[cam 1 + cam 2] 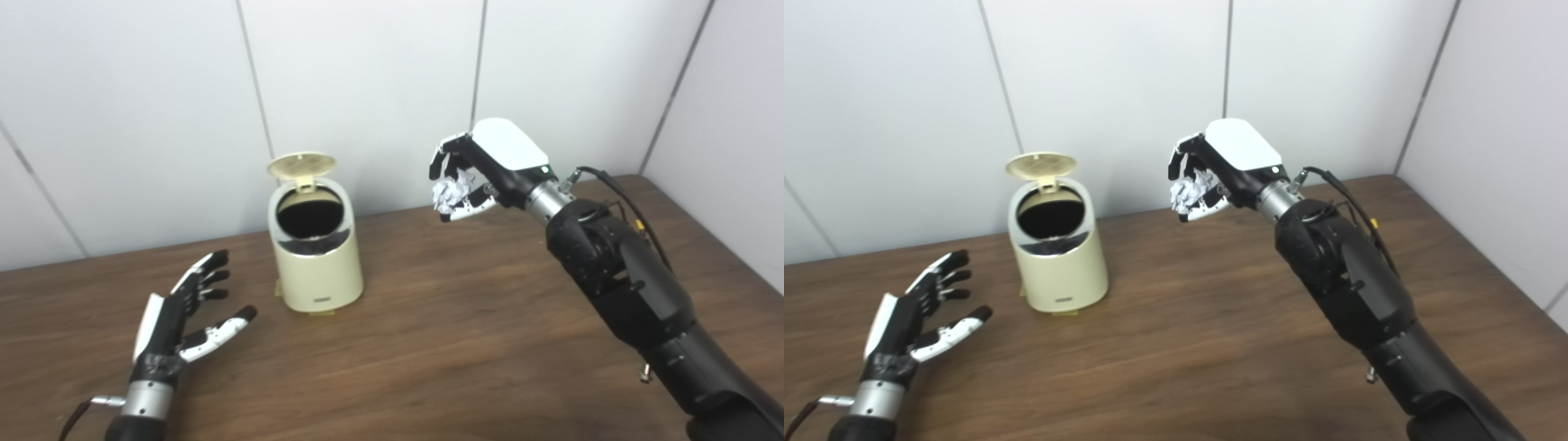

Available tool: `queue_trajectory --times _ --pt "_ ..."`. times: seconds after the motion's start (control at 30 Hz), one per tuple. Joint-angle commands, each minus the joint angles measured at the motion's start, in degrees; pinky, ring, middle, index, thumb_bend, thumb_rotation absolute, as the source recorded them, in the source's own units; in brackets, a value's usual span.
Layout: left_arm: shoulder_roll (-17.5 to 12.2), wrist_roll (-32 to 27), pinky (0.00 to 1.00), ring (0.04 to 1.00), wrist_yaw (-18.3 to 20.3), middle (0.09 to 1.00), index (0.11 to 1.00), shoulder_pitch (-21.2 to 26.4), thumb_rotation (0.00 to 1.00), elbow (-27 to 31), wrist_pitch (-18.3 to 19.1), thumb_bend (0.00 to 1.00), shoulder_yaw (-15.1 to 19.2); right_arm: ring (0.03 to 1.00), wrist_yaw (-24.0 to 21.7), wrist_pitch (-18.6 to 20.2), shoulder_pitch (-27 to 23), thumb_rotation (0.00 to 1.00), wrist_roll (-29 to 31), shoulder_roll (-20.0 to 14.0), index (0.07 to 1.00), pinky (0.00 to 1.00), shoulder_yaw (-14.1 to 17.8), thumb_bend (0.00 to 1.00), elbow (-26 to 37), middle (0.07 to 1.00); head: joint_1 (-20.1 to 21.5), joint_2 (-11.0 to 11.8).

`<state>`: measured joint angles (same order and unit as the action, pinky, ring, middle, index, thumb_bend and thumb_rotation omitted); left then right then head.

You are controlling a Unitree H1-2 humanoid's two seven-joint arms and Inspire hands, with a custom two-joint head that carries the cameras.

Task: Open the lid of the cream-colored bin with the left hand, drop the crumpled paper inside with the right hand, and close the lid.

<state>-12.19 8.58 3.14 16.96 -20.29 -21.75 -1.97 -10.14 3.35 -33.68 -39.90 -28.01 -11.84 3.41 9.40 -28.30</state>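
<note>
The bin (315,245) stands on the worktop (465,343) near the back wall, its lid (302,164) already tipped up and back on its hinge, so the dark mouth faces up and a little toward the robot. Something pale seems to lie just inside the front rim, too small to make out.

The right hand (474,174) hangs in the air well to the right of the bin and above its rim, fingers curled down and thumb under, grasping the paper (452,191). The white ball sits in the fingertips rather than deep in the palm, probably so that a small spread of the fingers lets it fall cleanly. Held this high, it is still below the top of the raised lid.

The left hand (184,318) rests low near the worktop, just left of the bin and apart from it, released, with fingers spread and holding nothing. It looks parked there to leave the opening free while staying close enough to reach the lid for closing.

By this layout the opening step is done; the drop and the closing are not yet done. The paper must next travel left until it is over the mouth.
</note>
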Motion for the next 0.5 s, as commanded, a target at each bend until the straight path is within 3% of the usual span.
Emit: queue_trajectory --times 0.0,0.1,0.23,0.33,0.47 --pt "1.98 0.93 0.74 0.828 -1.28 0.884 0.914 -2.58 0.29 -2.37 -1.96 0.73 -1.07 0.46 1.8 -3.04 -3.45 0.0 0.2 -0.24 0.51 0.44 0.54 0.53 0.99 0.422 -1.95 0.25" --pt "2.7 1.04 0.76 0.831 -1.82 0.884 0.917 -2.57 0.29 -2.77 -1.98 0.73 -1.26 0.49 1.94 -3.06 -4.08 0.0 -0.37 1.26 0.501 0.53 0.69 0.53 0.98 0.461 -4.49 0.58" --pt "3.47 1.81 0.77 0.842 -2.65 0.887 0.919 -2.53 0.28 -3.13 -2.51 0.72 -1.71 0.509 1.55 -2.16 -5.18 0.0 0.19 3.57 0.494 0.45 0.96 0.53 0.62 0.471 -6.86 1.1" --pt "3.85 2.15 0.79 0.855 -2.95 0.9 0.923 -2.5 0.29 -3.18 -2.93 0.72 -2.1 0.499 2.73 -4.4 -5.98 0.0 1.12 4.41 0.497 0.43 0.94 0.53 -1.4 0.468 -7.95 1.39" --pt "4.08 3.01 0.78 0.858 -3.77 0.904 0.93 -2.64 0.29 -2.68 -2.2 0.71 -2.54 0.513 2.64 -4.35 -6.43 0.0 0.92 5.53 0.501 0.43 1.01 0.53 -1.79 0.463 -8.35 1.44"
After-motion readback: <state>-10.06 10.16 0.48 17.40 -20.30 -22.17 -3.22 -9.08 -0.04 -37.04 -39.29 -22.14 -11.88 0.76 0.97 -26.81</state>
